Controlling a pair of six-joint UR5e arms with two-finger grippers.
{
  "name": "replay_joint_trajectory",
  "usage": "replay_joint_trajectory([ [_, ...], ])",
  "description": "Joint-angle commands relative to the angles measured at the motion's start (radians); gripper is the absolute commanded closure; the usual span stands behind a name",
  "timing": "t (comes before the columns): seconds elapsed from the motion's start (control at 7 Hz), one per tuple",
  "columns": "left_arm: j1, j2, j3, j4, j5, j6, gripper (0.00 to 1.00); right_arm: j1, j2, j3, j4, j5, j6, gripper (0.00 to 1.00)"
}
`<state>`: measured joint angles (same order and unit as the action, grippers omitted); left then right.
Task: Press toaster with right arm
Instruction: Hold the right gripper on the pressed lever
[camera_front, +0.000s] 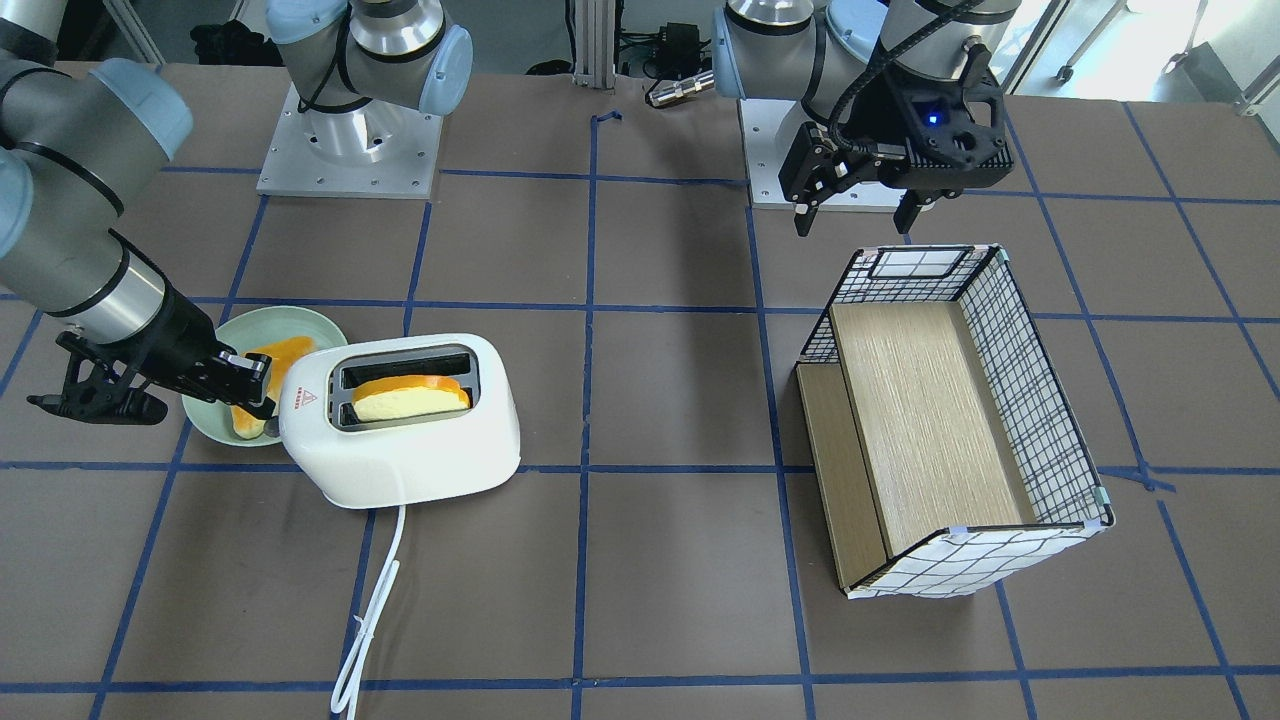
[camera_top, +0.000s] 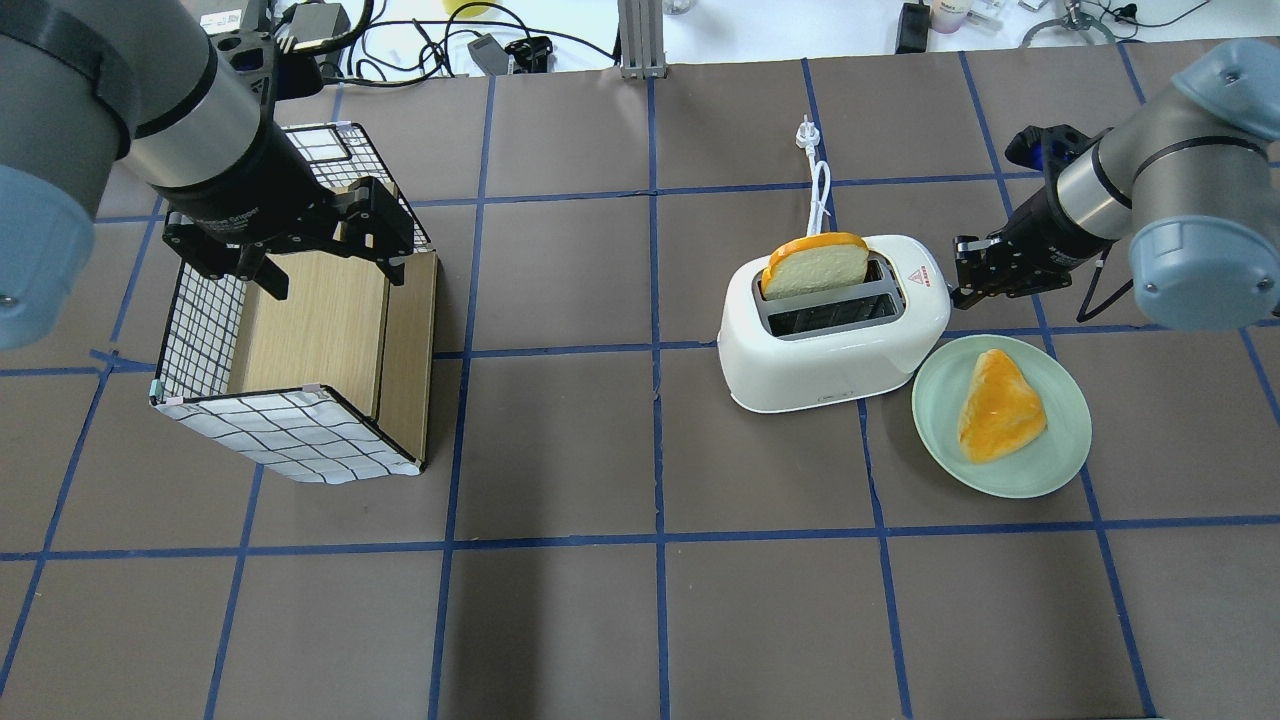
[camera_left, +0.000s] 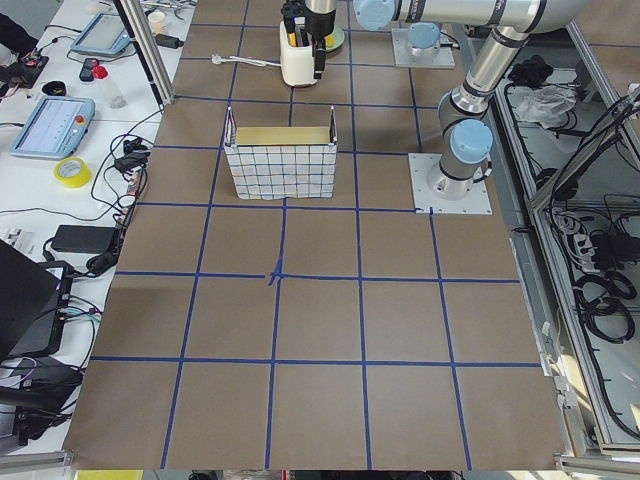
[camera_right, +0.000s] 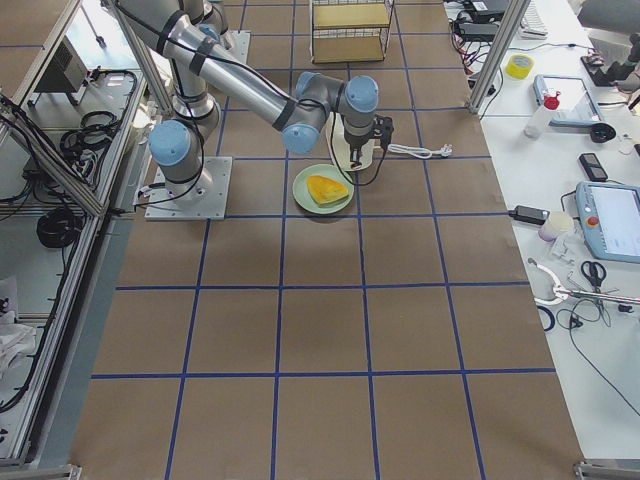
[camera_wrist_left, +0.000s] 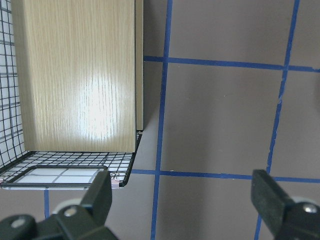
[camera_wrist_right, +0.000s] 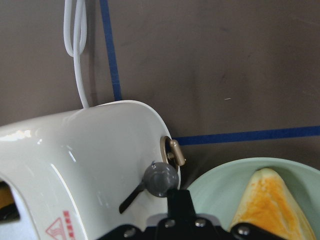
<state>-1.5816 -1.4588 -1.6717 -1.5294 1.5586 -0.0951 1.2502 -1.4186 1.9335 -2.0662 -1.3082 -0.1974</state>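
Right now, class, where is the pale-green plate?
Overhead view, right half: the plate lies beside the toaster, just nearer the camera than the right gripper.

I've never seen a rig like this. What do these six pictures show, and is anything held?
A two-armed robot stands at a brown table marked with blue tape. Four fixed cameras watch it: one from across, one over the robot's shoulders, one at each table end. Two more ride on the wrists. On the table are a white toaster with a bread slice in one slot, a green plate with another bread piece, and a wire basket with wooden boards. The right hand, closed, sits at the toaster's grey lever; the left hand hangs open beside the basket. Neither holds anything.
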Motion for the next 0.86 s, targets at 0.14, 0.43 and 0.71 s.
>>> replay_joint_trajectory([
  [0.14, 0.0, 0.0, 0.0, 0.0, 0.0, 0.0, 0.0, 0.002, -0.048, -0.048, 0.102, -0.052, -0.001, 0.0],
  [0.43, 0.0, 0.0, 0.001, 0.0, 0.0, 0.0, 0.0, 0.003, -0.123, -0.163, 0.292, -0.089, -0.001, 0.0],
  [0.71, 0.0, 0.0, 0.0, 0.0, 0.0, 0.0, 0.0, 0.021, -0.152, -0.257, 0.385, -0.127, 0.001, 0.0],
])
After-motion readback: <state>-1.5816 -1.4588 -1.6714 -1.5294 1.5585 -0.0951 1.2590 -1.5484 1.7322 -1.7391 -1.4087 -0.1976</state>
